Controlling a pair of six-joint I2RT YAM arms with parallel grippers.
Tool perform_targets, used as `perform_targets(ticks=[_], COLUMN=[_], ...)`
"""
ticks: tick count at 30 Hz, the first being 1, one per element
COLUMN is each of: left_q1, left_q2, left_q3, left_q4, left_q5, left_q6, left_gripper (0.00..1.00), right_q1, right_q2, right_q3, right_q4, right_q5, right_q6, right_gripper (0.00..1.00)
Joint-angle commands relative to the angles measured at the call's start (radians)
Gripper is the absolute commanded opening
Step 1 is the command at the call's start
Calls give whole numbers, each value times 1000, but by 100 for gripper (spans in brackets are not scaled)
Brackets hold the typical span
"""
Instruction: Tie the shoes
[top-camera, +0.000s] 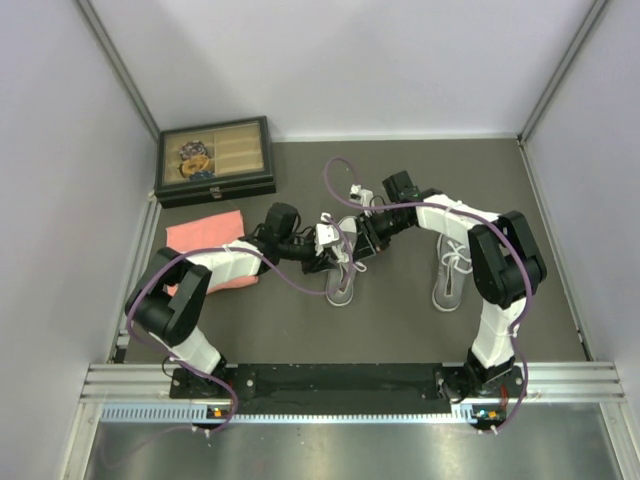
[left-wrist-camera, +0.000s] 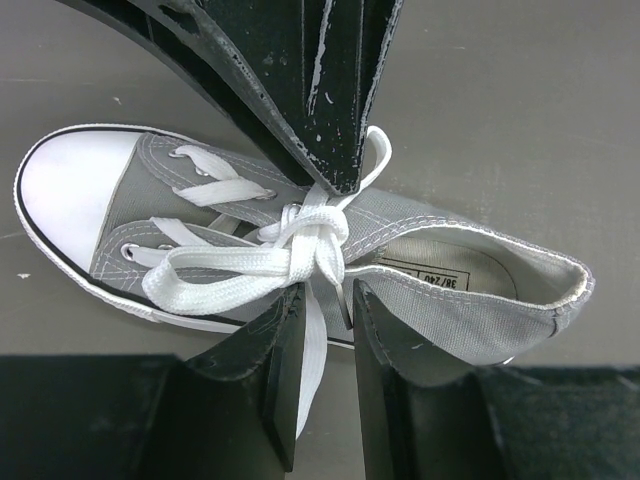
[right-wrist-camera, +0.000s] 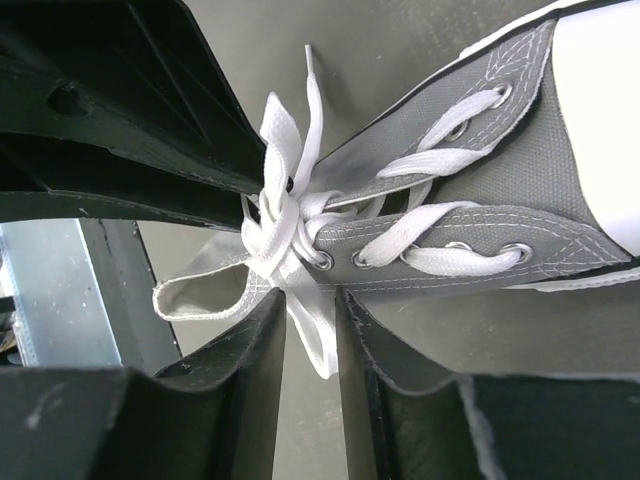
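The left grey shoe (top-camera: 340, 280) lies mid-table, and both grippers meet over its white laces. In the left wrist view the shoe (left-wrist-camera: 450, 300) lies with its white toe cap (left-wrist-camera: 65, 195) to the left and a knot (left-wrist-camera: 315, 235) in the laces. My left gripper (left-wrist-camera: 325, 292) stands narrowly open at the knot, with a lace strand (left-wrist-camera: 315, 370) hanging between its jaws. My right gripper (right-wrist-camera: 312, 297) is also narrowly open, with a lace end (right-wrist-camera: 315, 340) between its jaws beside the knot (right-wrist-camera: 280, 225). The right shoe (top-camera: 450, 275) lies apart under the right arm.
A pink folded cloth (top-camera: 205, 245) lies at the left under the left arm. A dark box (top-camera: 215, 160) with a glass lid stands at the back left. Grey walls close in the table on three sides. A purple cable (top-camera: 335, 175) loops above the grippers.
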Motion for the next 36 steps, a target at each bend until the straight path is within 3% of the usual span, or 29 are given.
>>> perform_targets(ticks=[1,7,17,24,29,33,36], left_q1=[-5,-6,-14,-11,-2,6,9], left_q2=[1,2,-5,-19,-45,-59,-70], left_q3=[32,37,41,25,2,-3,-11], left_q4=[34,37,37,17,3,-15,-23], left_q5=[11,11,8,-7,-17,-20,-20], left_q6=[1,-7,-16,-10,-4,-1,4], left_gripper=[31,31,31,15,9,9,15], right_q1=[14,14,14,3,-2,-2,-2], right_q2=[-17,-18,-40,-70,-73,-73,-75], right_q3=[39,44,30,17,15,15,15], right_q4=[2,12,6,9,5,9,11], right_q5=[-40,-44,-35,-11,-6,-4,-4], right_q6=[-32,-24,-15,0,1,4,2], right_gripper=[25,0,0,0,0,0,0])
